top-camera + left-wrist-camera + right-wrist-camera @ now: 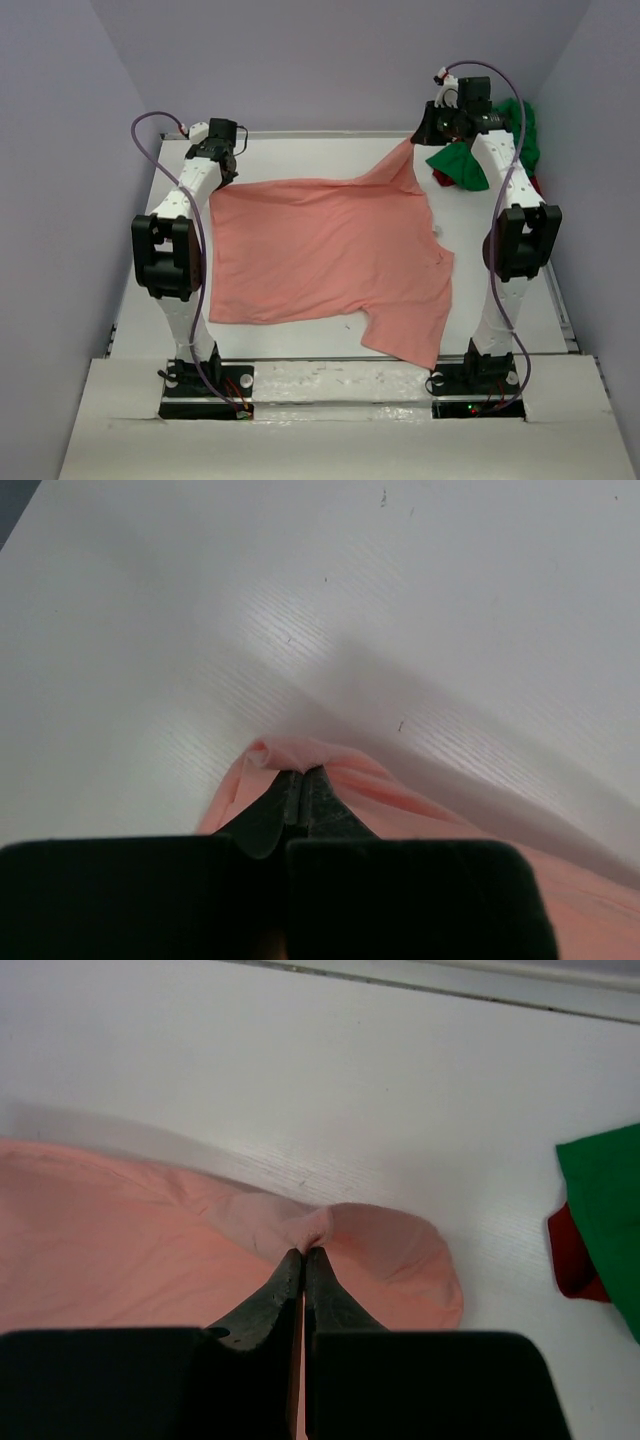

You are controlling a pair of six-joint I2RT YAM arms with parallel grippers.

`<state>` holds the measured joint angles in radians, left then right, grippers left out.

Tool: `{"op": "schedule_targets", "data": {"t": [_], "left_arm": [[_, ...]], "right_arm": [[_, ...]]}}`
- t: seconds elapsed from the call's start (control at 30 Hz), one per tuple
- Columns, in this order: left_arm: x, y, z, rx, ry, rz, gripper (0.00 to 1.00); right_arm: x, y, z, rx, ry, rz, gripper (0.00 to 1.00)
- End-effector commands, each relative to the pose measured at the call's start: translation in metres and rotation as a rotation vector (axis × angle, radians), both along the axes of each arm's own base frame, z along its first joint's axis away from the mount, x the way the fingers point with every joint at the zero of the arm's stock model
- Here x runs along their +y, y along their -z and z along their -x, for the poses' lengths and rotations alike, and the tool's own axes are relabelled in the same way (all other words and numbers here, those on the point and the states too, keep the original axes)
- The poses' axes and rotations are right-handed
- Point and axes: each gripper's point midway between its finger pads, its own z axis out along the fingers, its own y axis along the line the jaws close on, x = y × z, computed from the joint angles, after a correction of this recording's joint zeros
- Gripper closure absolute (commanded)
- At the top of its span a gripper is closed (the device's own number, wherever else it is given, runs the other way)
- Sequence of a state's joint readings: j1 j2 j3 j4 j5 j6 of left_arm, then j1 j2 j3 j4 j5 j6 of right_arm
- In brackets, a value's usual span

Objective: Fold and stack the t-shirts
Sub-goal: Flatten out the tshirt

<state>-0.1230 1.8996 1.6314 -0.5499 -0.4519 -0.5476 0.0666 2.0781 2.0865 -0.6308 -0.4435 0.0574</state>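
Note:
A salmon pink t-shirt lies spread over the middle of the white table, one sleeve hanging toward the near right. My left gripper is shut on its far left corner; the left wrist view shows the pink cloth bunched at the closed tips. My right gripper is shut on the far right corner, which is pulled up into a point. In the right wrist view the pink fabric is pinched at the tips. A bright green t-shirt lies crumpled beside the right gripper.
Some dark red cloth shows under the green t-shirt at the far right. More green cloth lies against the right wall. The table's far edge runs just beyond the right gripper. Walls close in left and right.

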Motion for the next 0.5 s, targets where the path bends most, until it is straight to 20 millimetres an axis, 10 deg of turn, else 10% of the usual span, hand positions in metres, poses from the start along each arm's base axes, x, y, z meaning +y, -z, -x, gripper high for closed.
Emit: {"op": "schedule_targets", "data": {"t": [0.0,0.47], "left_arm": [[0.014,-0.007,0.008,0.011,-0.037,-0.042,1.0],[0.051,-0.003,0.007,0.054,-0.11,-0.017,1.0]], "right_arm": [[-0.006,-0.049,0.01,-0.091,0.062,0.03,1.0],[0.022,-0.062,-0.011,-0.107,-0.101,-0.047,1.0]]}}
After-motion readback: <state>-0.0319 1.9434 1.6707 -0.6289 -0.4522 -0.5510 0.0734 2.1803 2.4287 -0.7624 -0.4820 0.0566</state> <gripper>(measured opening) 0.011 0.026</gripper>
